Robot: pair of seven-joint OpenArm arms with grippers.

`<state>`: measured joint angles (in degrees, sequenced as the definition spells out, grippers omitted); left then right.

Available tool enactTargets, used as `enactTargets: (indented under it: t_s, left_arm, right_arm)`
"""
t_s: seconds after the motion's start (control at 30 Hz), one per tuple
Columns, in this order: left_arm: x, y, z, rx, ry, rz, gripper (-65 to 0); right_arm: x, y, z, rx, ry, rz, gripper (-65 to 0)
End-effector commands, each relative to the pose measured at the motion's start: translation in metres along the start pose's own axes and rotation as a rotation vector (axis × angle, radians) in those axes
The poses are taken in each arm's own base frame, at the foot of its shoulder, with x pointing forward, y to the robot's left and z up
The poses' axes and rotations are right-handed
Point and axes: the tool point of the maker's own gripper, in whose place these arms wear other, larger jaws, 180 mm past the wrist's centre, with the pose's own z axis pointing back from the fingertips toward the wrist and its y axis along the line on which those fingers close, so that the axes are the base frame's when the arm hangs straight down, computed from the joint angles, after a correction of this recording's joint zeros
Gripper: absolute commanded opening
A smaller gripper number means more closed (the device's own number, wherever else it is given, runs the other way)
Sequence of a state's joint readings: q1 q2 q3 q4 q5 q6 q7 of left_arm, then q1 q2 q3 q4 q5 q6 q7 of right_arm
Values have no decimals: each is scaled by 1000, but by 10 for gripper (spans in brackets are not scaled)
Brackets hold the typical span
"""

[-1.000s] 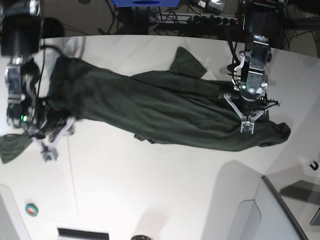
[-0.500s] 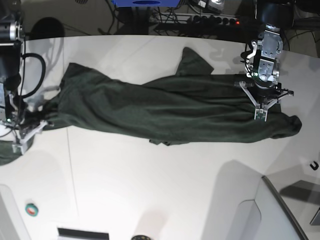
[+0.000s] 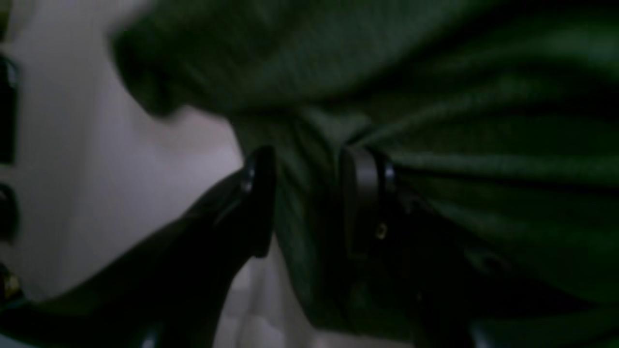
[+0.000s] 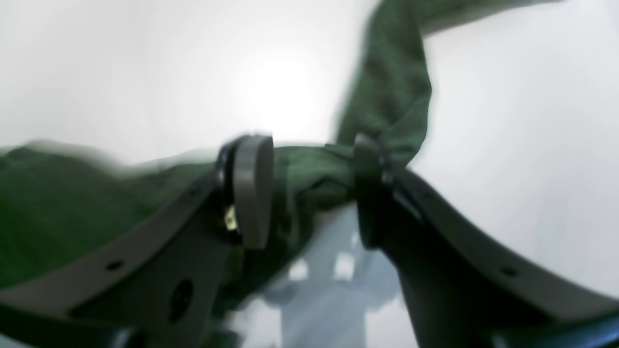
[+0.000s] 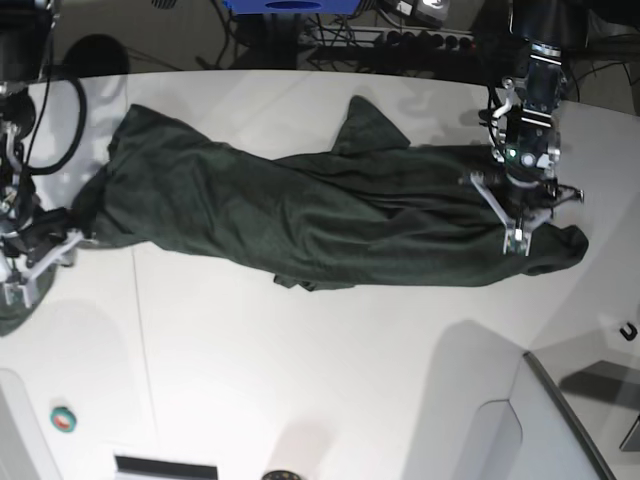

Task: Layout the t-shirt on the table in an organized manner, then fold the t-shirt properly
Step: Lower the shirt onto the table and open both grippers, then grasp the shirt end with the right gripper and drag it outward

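The dark green t-shirt [image 5: 300,220] lies pulled out in a long wrinkled band across the white table [image 5: 300,380]. My left gripper [image 5: 515,235] is at its right end. In the left wrist view the left gripper [image 3: 309,198] is part open over a bunched fold of the t-shirt [image 3: 435,96]. My right gripper [image 5: 40,265] is at the shirt's left end, near the table's left edge. In the right wrist view the right gripper [image 4: 309,188] is about half open, with a twisted roll of the t-shirt [image 4: 72,208] seen between and beyond its fingers.
A grey angled panel [image 5: 560,420] fills the near right corner. A small green and red round object [image 5: 63,418] sits near the front left. A small black hook [image 5: 628,332] lies at the right edge. Cables and a power strip [image 5: 400,40] run beyond the far edge.
Both arms drew apart, pulling the shirt out longer and straighter. In the last half second its right end came back slightly to the left, and the left part spread wider.
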<state>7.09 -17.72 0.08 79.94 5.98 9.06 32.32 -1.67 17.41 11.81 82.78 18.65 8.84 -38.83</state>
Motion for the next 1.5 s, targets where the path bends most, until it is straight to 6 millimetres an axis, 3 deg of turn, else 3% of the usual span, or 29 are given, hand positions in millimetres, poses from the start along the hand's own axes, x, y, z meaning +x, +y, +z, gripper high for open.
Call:
enactTargets:
  t_s: [0.0,0.17,0.37,0.57,0.77,0.83,1.0,1.07,1.17,1.23,1.47]
  left_arm:
    - [18,10,2,28,-54,2,-428]
    - [19,9,5,25,-62,1,-428]
    - [6,7,7,19,-38,-9,-428]
    - [-15,24,9,59,2,33,-428]
    - [-25,55,9,130,27,99,-428]
    - [-26,63,9,148,29,109,-428]
    - [-26,71,9,165,29,123,-428]
    - [-26,71,9,165,29,123,-428]
    - [-28,70,9,164,32,123,-428]
    - [-28,70,9,164,32,123,-428]
    - [-28,70,9,164,32,123,-428]
  right_arm:
    - [22,-8,7,-24,-48,17,-393]
    - [19,33,0,54,0,100,-392]
    - [-8,81,-5,147,103,218,-390]
    - [-18,86,-20,156,162,226,-320]
    - [-25,93,-23,169,188,211,-323]
    - [-31,106,-22,191,213,201,-321]
    - [-36,110,-23,199,224,193,-324]
    - [-36,110,-23,198,231,194,-392]
    - [-36,110,-23,199,232,194,-650]
    - [-32,111,-21,200,219,197,-624]
    - [3,118,-3,206,151,225,-641]
